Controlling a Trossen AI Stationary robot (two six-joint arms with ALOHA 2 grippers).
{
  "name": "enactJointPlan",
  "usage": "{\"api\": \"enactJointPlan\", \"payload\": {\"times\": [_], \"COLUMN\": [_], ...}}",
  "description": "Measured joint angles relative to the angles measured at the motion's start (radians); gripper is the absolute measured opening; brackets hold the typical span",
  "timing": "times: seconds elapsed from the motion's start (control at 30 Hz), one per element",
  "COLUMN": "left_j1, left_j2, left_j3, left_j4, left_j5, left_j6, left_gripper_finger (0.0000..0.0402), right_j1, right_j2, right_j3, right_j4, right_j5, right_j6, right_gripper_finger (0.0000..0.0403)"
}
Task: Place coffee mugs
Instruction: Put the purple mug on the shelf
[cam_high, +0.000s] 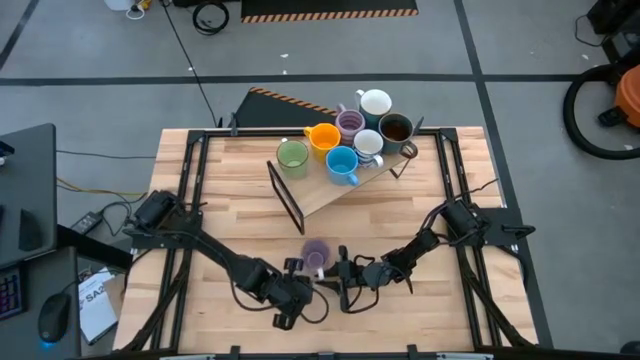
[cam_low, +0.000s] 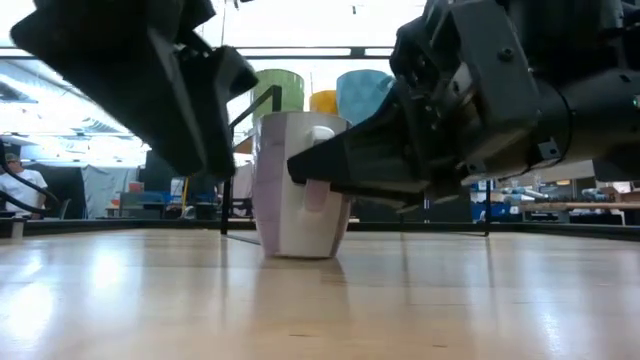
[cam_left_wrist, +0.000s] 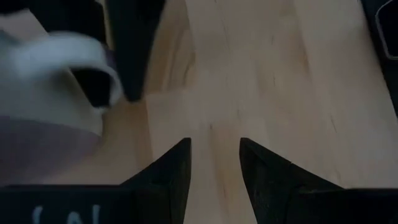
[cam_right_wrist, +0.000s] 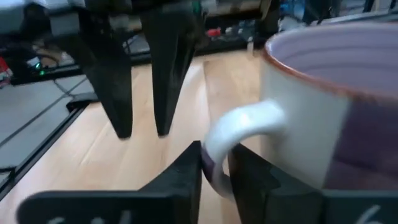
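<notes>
The right pincer is working low over the wooden counter at its near edge, and its two dark fingers are sitting narrow on either side of the white loop handle of the small round lilac purple ceramic mug. The right wrist view is showing the handle running down into the slot between the fingers, so this is looking like a grip on the handle just being made; whether the pads are pressing firmly yet I cannot tell. The low view is showing the mug standing upright with its base on the counter, not lifted.

The left pincer is hovering just on the other side of that mug, fingers parted with only bare wood between them, holding nothing. Its wrist view is catching the mug off to one side, close but outside its fingers.

So the step in hand is the pick-up of this one mug. Beyond the right pincer, far across the counter, the rest are gathering on a tilted wooden board: a green mug, an orange mug, a blue mug, a second lilac mug, two white mugs and a dark brown mug.

The next move, as I judge it, is calling for a firm squeeze on the handle, then a straight lift, since a mug held by its handle alone may swing or tip.
</notes>
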Motion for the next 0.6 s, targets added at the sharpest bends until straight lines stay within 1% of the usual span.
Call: {"api": "enactJointPlan", "payload": {"times": [0.1, 0.17, 0.4, 0.5, 0.6], "left_j1": [-0.008, -0.012, -0.017, -0.017, -0.014], "left_j2": [-0.002, -0.008, -0.015, -0.015, -0.015], "left_j3": [0.000, 0.000, 0.000, 0.000, 0.000], "left_j4": [-0.034, -0.047, -0.085, -0.086, -0.093], "left_j5": [0.000, -0.001, -0.002, -0.002, -0.002], "left_j6": [-0.038, -0.069, -0.123, -0.123, -0.134], "left_gripper_finger": [0.0142, 0.0142, 0.0142, 0.0142, 0.0142], "right_j1": [0.000, 0.004, 0.008, 0.019, 0.031], "right_j2": [-0.003, -0.004, -0.004, -0.007, -0.038], "right_j3": [0.002, 0.002, 0.001, 0.000, -0.002], "right_j4": [0.011, 0.011, -0.008, -0.023, -0.094], "right_j5": [0.014, 0.030, 0.008, 0.002, -0.007], "right_j6": [-0.023, -0.041, -0.091, -0.161, -0.216], "right_gripper_finger": [0.0064, 0.0058, 0.0055, 0.0054, 0.0053]}}
